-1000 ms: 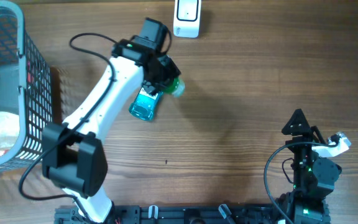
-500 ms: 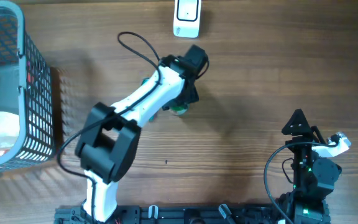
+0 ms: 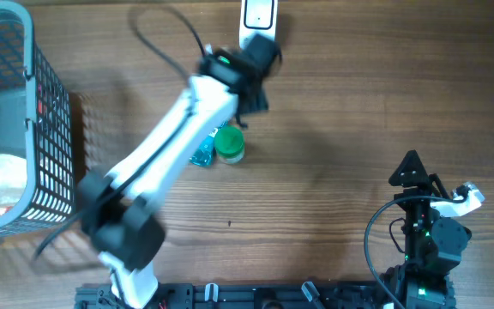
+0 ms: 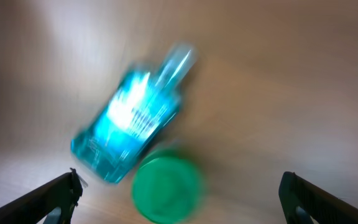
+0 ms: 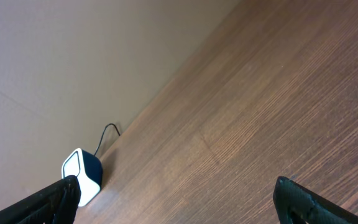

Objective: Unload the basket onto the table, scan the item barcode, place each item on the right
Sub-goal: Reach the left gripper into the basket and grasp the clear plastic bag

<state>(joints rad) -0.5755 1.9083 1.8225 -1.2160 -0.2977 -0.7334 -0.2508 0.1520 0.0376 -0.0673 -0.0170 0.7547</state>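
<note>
A blue bottle (image 3: 202,155) and a green-lidded jar rest on the wooden table free of any gripper. My left gripper (image 3: 254,96) hovers just beyond the jar, between it and the white barcode scanner (image 3: 257,17) at the far edge. In the left wrist view the bottle (image 4: 132,130) and jar (image 4: 166,186) are motion-blurred below the open left gripper (image 4: 179,205), with nothing between its fingers (image 4: 58,196). My right gripper (image 3: 412,168) rests open at the near right. Its own view shows the right gripper (image 5: 176,202) empty and the scanner (image 5: 82,174) far off.
A grey wire basket (image 3: 24,112) holding packaged goods stands at the left edge. The scanner's cable (image 5: 107,132) runs toward the wall. The left arm (image 3: 157,154) stretches diagonally over the table's middle.
The left gripper has opened and let go of the green-lidded jar, which now stands on the table. The left arm has lifted a little and turned its gripper. The right arm has not moved.
</note>
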